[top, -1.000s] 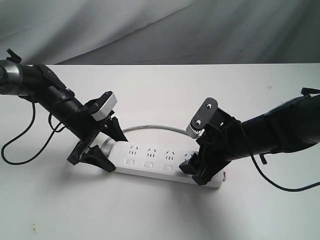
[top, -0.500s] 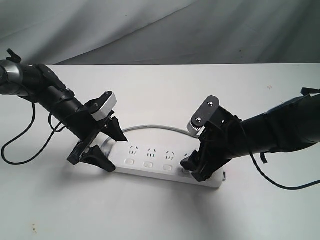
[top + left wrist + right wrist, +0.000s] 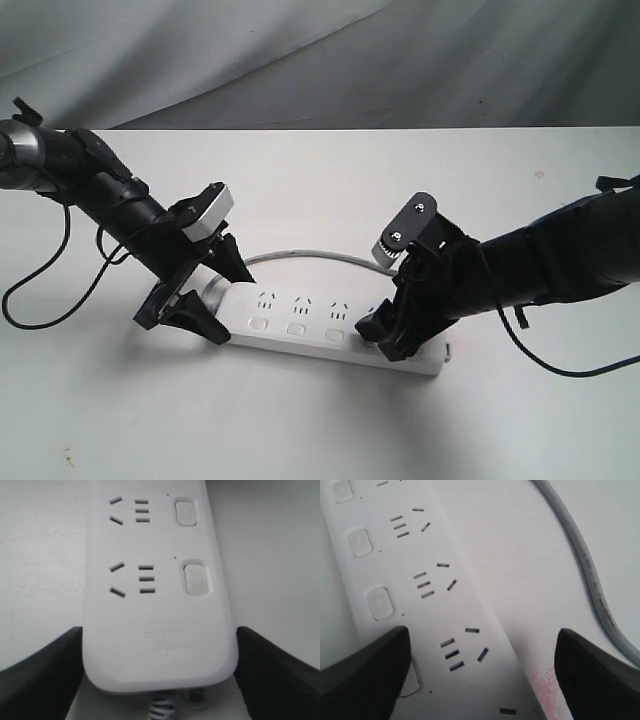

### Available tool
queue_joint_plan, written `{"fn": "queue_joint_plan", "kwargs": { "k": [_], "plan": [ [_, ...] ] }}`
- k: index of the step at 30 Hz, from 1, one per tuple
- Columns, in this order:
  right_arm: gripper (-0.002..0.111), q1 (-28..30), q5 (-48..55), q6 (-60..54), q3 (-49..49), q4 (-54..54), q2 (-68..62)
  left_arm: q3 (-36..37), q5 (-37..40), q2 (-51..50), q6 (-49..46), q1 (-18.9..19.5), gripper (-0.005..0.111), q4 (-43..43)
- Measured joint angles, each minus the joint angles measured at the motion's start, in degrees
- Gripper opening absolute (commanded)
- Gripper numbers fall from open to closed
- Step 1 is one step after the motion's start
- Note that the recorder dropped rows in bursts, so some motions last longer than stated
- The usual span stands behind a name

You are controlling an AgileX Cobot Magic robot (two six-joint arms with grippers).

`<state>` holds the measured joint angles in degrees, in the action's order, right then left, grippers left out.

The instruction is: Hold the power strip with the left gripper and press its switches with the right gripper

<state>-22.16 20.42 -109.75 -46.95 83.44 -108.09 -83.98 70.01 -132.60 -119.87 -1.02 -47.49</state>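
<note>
The white power strip (image 3: 320,320) lies flat on the table, its grey cord (image 3: 310,256) curving away behind it. My left gripper (image 3: 228,303) straddles its cord end, and in the left wrist view the black fingers (image 3: 40,672) press both long edges of the power strip (image 3: 155,620). My right gripper (image 3: 385,335) hovers low over the strip's other half, jaws wide apart. In the right wrist view one of its fingers (image 3: 367,672) covers part of a switch (image 3: 412,677); the other finger is off the strip, over the table. More switches (image 3: 380,602) (image 3: 297,329) lie uncovered.
The white table (image 3: 300,430) stretches around the strip, with a grey cloth backdrop (image 3: 300,60) behind. Black cables hang from both arms at the table's sides. A faint pink smear (image 3: 545,685) marks the table beside the strip.
My right gripper has stayed in place over the strip. The left gripper and the strip have not moved.
</note>
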Motion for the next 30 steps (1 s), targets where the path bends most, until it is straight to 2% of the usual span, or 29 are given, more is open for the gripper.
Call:
{"fn": "queue_joint_plan", "kwargs": {
  "k": [30],
  "plan": [
    [0.073,0.24,-1.29,1.72,1.37,1.22,-0.02,0.00,0.00,0.00,0.00,0.10,0.045,-0.07]
  ]
}}
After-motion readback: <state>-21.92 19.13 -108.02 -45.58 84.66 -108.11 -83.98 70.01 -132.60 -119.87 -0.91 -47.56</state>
